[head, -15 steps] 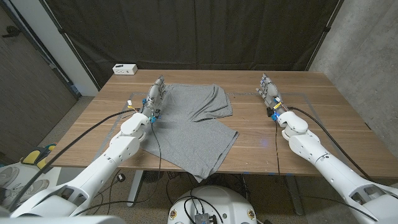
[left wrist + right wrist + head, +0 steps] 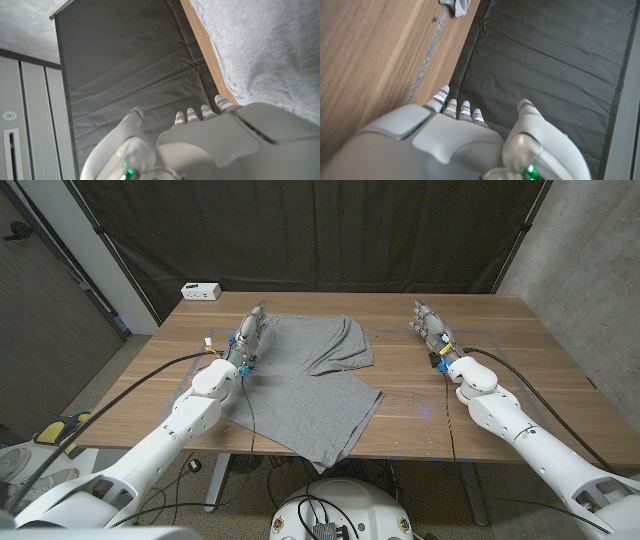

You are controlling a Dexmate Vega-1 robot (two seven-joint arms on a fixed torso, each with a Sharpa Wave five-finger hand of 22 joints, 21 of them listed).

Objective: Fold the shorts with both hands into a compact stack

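Two arms entering from the bottom corners in the head view, over a wooden table. Grey shorts spread on the left-centre of the tabletop, far part doubled over into a fold, near corner hanging past the front edge. Left hand at the shorts' left edge, at the far left corner of the cloth, fingers extended toward the far side; contact with the fabric impossible to confirm. Right hand well apart from the shorts, on the right side of the table, fingers extended and holding nothing. Small white box at the far left corner of the table. Dark curtain behind the table.

Left wrist view: palm side of the left hand with fingertips straight and slightly spread, nothing between them; grey shorts beside the hand, table edge and dark curtain beyond.

Right wrist view: palm side of the right hand with fingertips straight and close together, thumb set apart, empty; bare table with a line of grey tape, one corner of the shorts near the far edge, curtain beyond.
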